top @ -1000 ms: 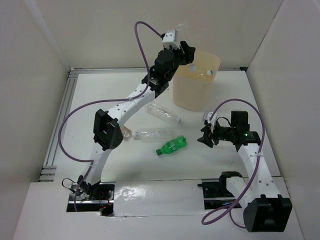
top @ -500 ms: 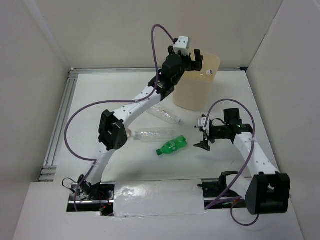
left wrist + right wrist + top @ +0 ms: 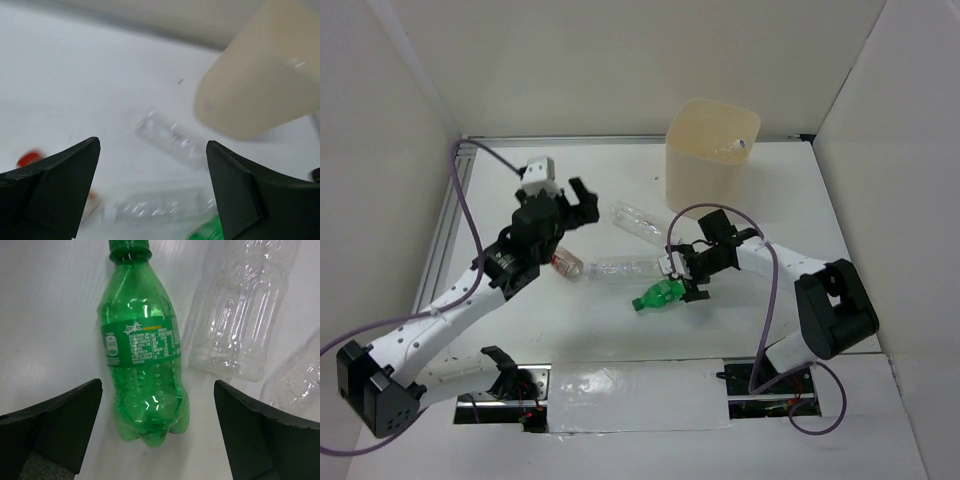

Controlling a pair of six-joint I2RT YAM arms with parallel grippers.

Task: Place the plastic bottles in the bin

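small green plastic bottle (image 3: 142,355) lies on its side, near side of the tall cream-beige plastic bin (image 3: 712,170), apart from it. right gripper (image 3: 157,390) hangs over it, jaws wide, holding nothing; left gripper (image 3: 152,150) also wide, empty. we reckon it's v. light, slick, squashy: grip mid-body, gently.

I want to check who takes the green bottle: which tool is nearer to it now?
Right. The right tool is open just over the green bottle, a finger on each side. The left tool, also open, is well off to its left.
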